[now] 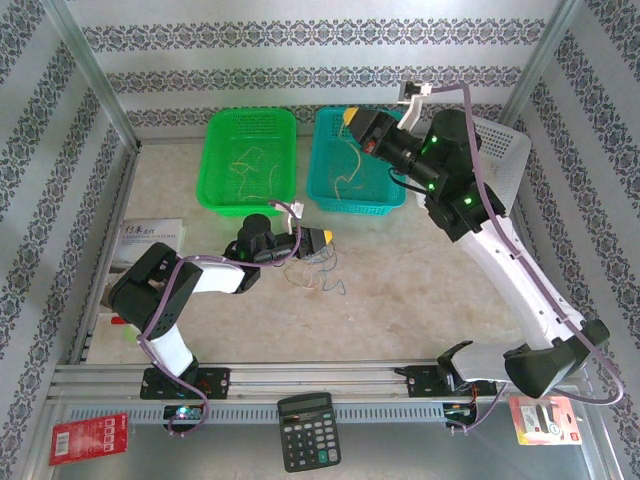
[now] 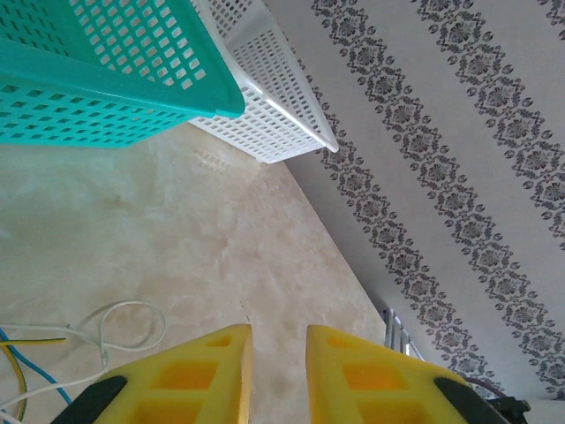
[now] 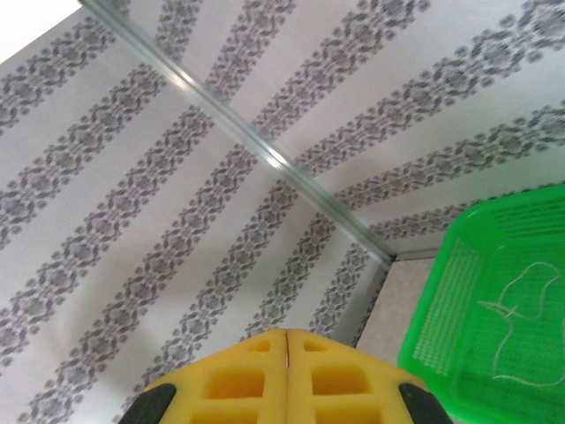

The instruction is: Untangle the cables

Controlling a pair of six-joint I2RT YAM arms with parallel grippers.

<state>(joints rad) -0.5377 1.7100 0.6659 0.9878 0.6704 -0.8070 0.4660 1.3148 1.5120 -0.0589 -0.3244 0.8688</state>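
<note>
Green basket (image 1: 213,170), teal basket (image 1: 320,160) and white basket (image 1: 503,150) are lined along the back; 1 calculator (image 1: 307,430) is laid at the front.

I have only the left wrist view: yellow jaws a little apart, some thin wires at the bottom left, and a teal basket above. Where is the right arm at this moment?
Observer: The right gripper hangs over the far part of the teal basket, with its jaws shut.
Operator: Is something inside that basket? My view gives me its outer wall.
Observer: Yes, a curled wire lies on its floor.
Operator: Is there another basket with wire in it?
Observer: A green basket stands just left of the teal one, and a looped wire lies in it too.
</note>
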